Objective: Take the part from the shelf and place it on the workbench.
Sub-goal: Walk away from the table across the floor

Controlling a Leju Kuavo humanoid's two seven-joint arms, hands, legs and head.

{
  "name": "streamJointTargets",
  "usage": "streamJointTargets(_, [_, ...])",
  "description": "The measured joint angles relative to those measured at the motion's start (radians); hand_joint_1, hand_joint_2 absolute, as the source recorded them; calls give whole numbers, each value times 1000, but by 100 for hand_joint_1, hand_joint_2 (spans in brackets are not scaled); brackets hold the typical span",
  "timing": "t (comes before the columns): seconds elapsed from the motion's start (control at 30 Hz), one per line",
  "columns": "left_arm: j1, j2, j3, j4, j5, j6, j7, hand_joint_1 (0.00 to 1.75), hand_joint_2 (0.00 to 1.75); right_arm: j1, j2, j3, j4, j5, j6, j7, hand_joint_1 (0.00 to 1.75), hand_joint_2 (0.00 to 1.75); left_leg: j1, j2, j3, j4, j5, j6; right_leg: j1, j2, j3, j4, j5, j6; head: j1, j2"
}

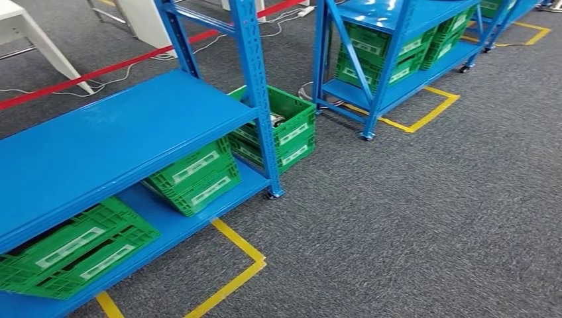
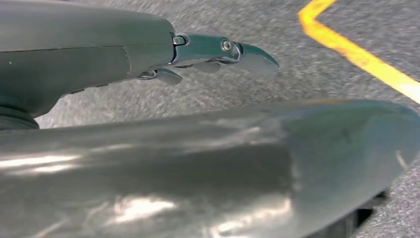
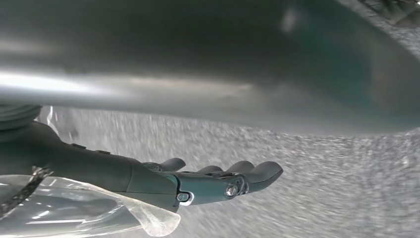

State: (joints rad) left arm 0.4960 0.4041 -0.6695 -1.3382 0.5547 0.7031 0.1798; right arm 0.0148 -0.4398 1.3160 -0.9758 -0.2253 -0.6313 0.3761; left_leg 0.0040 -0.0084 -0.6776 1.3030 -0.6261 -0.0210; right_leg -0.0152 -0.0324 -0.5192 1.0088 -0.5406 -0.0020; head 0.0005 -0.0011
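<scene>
The grey carpet floor (image 1: 431, 212) spreads under two blue shelf racks: the near rack (image 1: 112, 142) at the left, with a bare upper deck, and a second rack (image 1: 397, 59) farther back on casters. Yellow floor tape (image 1: 238, 265) frames each rack's bay, and a red tape line (image 1: 99, 71) runs behind the near one. Two stacks of green crates (image 1: 73, 252) sit at the near rack's lower level, a third on the floor beside it; the end one (image 1: 281, 126) is open-topped with a metallic part (image 1: 277, 120) lying inside. The left hand (image 2: 218, 52) hangs above the carpet, fingers extended and holding nothing. The right hand (image 3: 218, 181) hangs likewise, fingers stretched out loosely; a clear plastic bag (image 3: 74, 213) lies against its wrist, though whether the hand grips it I cannot tell.
</scene>
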Motion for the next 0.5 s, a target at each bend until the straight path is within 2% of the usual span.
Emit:
streamJointTargets(0.03, [0,0,0,0,1,0,0,0,0,-2,0,3,0,10,3,4,0,0,0,2,3,-6,16,2,2,-15,1,0,-2,-1,0,0])
streamJointTargets(0.07, [1,0,0,1,2,0,-1,0,0,-5,0,5,1,18,6,6,0,0,-2,8,27,-52,48,7,5,-29,4,0,-5,-1,0,0])
streamJointTargets(0.1, [1,0,0,1,3,0,-2,0,0,-8,0,7,1,23,7,7,0,0,-6,26,63,-122,85,16,7,-41,6,-1,-8,-1,0,0])
streamJointTargets(0.13, [-1,0,-1,2,3,0,-4,0,0,-12,0,8,1,27,9,8,0,0,-13,52,98,-192,109,25,10,-53,9,0,-12,1,0,0])
streamJointTargets(0.17, [-3,1,-1,2,2,0,-6,0,0,-15,0,8,1,30,10,8,0,0,-19,75,124,-244,122,34,12,-65,11,0,-16,5,0,0])
streamJointTargets(0.2, [-5,1,0,3,2,0,-8,0,0,-18,0,8,2,34,11,9,0,0,-25,90,137,-274,124,40,14,-77,12,-1,-19,9,-1,0])
streamJointTargets(0.23, [-6,0,0,4,0,0,-10,0,0,-20,0,8,2,38,11,8,0,0,-28,89,139,-283,120,43,15,-90,17,-3,-21,13,-2,0])
streamJointTargets(0.27, [-5,-1,0,6,-1,0,-11,0,0,-21,0,8,2,42,10,6,0,0,-27,76,139,-287,122,47,15,-103,24,-5,-22,17,-2,0])
streamJointTargets(0.3, [-4,-2,0,7,-2,0,-12,0,0,-22,0,9,3,45,9,2,0,0,-24,63,140,-293,126,51,15,-100,29,-5,-25,22,-2,0])
streamJointTargets(0.33, [-4,-4,0,9,-4,0,-13,0,0,-21,0,9,5,47,8,-5,0,0,-21,51,143,-300,131,55,14,-78,28,6,-36,27,-1,0])
streamJointTargets(0.37, [-5,-6,0,10,-6,0,-14,0,0,-20,0,9,7,49,7,-11,0,0,-17,38,145,-305,136,59,12,-45,15,39,-55,31,2,0])
streamJointTargets(0.4, [-8,-8,0,11,-7,0,-15,0,0,-18,0,9,10,50,6,-17,0,0,-13,26,146,-308,139,61,9,-7,-14,94,-84,35,4,0])
streamJointTargets(0.43, [-12,-10,0,12,-8,0,-16,0,0,-16,0,9,14,51,6,-20,0,0,-12,13,145,-309,139,62,7,18,-51,163,-114,38,6,0])
streamJointTargets(0.47, [-14,-13,0,14,-8,0,-17,0,0,-14,0,9,19,51,6,-22,0,0,-11,0,145,-309,139,63,6,28,-88,230,-136,41,7,0])
streamJointTargets(0.5, [-14,-15,0,15,-7,0,-18,0,0,-12,0,10,22,51,6,-22,0,0,-11,-13,146,-309,138,63,5,31,-116,272,-141,44,7,0])
